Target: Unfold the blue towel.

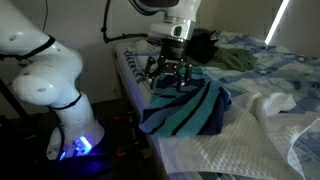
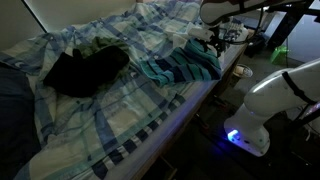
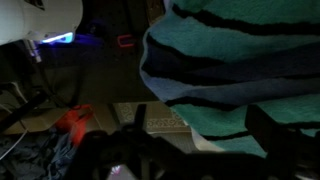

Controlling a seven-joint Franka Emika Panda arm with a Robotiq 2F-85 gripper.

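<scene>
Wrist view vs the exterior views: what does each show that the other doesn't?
Wrist view only: clutter beneath the towel, including an orange-red item. Exterior views only: the white blanket, and a dark cloth lying on the bedsheet. Shared: the blue towel with its teal and navy stripes, and the blue glow at the robot's base.

An exterior view sits low and close beside the robot's white base (image 1: 60, 90), facing along the white blanket (image 1: 265, 140), with the blue towel (image 1: 190, 108) at centre. An exterior view stands farther off, looking across the checked bedsheet (image 2: 110, 110) toward the base (image 2: 255, 120) at far right. Both exterior views share the blue towel (image 2: 180, 66). The wrist view hangs very near, the blue towel (image 3: 240, 70) filling its upper right and the base (image 3: 40, 15) at upper left.
</scene>
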